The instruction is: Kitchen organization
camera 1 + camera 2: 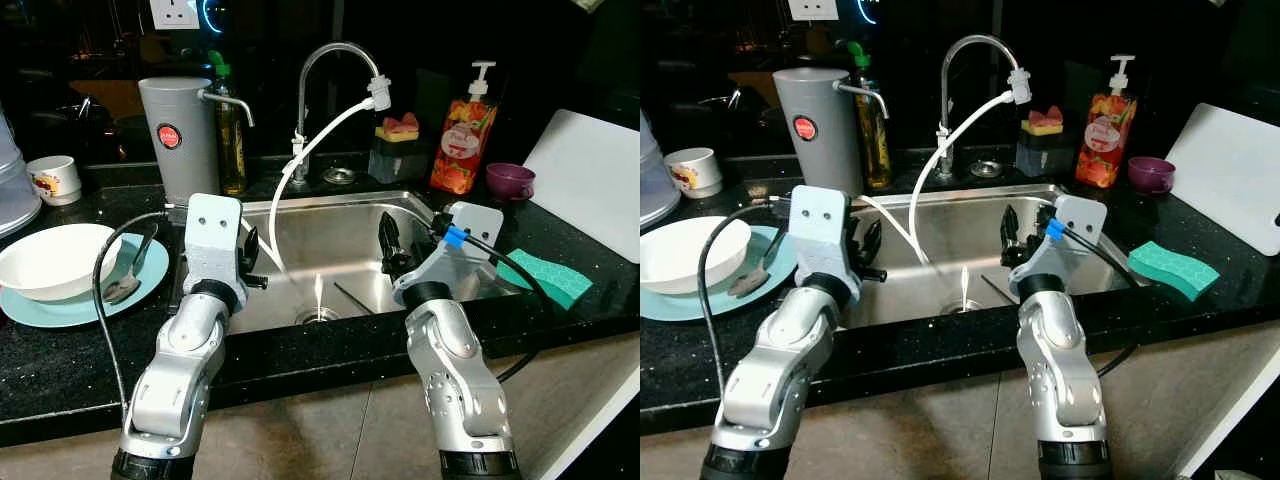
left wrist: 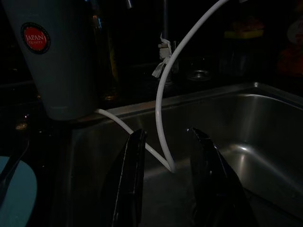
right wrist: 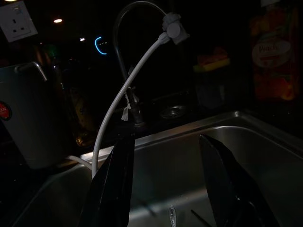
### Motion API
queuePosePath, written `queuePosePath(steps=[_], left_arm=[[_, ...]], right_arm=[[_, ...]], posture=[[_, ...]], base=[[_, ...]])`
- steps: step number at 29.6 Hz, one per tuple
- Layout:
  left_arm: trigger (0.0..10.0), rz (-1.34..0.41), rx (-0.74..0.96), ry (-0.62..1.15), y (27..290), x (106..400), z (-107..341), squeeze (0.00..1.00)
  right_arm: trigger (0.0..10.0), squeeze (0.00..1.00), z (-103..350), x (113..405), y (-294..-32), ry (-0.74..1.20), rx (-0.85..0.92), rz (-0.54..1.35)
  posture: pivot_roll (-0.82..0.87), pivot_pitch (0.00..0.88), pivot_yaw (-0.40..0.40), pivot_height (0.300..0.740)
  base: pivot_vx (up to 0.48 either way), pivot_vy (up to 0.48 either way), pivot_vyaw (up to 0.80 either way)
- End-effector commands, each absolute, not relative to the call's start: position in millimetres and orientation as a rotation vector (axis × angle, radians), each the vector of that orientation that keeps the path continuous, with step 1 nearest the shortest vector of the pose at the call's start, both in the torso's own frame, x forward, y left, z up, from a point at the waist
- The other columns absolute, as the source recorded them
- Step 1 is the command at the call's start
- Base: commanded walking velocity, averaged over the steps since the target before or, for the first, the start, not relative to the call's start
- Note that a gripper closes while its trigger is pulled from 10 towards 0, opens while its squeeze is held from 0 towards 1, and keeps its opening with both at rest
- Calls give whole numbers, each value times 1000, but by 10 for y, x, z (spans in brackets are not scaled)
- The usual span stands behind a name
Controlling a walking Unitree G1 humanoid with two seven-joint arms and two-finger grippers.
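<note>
The left pincer hangs over the near left edge of the sink, its two black fingers spread apart with nothing between them; past them in the left wrist view lies the loop of white hose on the basin floor. The right pincer hangs over the near right part of the basin, fingers likewise parted and empty.

Neither pincer has committed to anything yet, so the step in hand is probably choosing a first item. In the basin itself only a small upright piece by the drain and a thin dark stick show, and I cannot tell what they are. The plainer candidates sit on the black tabletop: to the left a white bowl on a teal plate with a spoon resting on the plate beside it, and to the right a green sponge near the sink's edge. To do this well, each arm should take what lies on its own side, and the left should lift clear of the hose before swinging out, since snagging it could tug the faucet.

Readable writing is scant: the red round badge on the grey canister says "JAPAN", with a smaller line beneath too fine to read. The soap pouch has a label, but it is too dark and blurred to read.
</note>
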State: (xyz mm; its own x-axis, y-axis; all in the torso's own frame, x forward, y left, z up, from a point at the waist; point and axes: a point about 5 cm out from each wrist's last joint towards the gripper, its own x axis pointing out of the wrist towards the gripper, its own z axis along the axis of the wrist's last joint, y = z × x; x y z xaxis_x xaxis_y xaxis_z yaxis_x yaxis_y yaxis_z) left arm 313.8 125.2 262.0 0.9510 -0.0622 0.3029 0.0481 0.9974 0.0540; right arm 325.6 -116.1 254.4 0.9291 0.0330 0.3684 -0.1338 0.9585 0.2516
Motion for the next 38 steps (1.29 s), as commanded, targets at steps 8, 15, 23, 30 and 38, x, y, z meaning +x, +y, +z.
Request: queuePosePath(steps=[8, 15, 23, 30, 38], left_arm=[[10000, -52, 56, -286, 1258, 3147, 2580, 0], [10000, -53, 55, -286, 1259, 3147, 2580, 0], [10000, -52, 54, -287, 1257, 3147, 2584, 0], [10000, -51, 54, -286, 1254, 3146, 2581, 0], [10000, -50, 56, -284, 1257, 3147, 2575, 0]], right_arm=[[10000, 0, 2542, 3263, -1166, -371, 284, 82], [10000, 0, 2543, 3263, -1164, -372, 284, 82], [10000, 0, 2550, 3263, -1167, -374, 283, 83], [10000, 0, 2552, 3265, -1169, -374, 282, 84], [10000, 0, 2556, 3265, -1168, -375, 282, 84]], posture=[[181, 63, -10, 740], [181, 63, -10, 740], [180, 66, -13, 740], [180, 66, -14, 740], [180, 66, -14, 740]], base=[[0, 0, 0], [0, 0, 0], [0, 0, 0], [0, 0, 0], [0, 0, 0]])
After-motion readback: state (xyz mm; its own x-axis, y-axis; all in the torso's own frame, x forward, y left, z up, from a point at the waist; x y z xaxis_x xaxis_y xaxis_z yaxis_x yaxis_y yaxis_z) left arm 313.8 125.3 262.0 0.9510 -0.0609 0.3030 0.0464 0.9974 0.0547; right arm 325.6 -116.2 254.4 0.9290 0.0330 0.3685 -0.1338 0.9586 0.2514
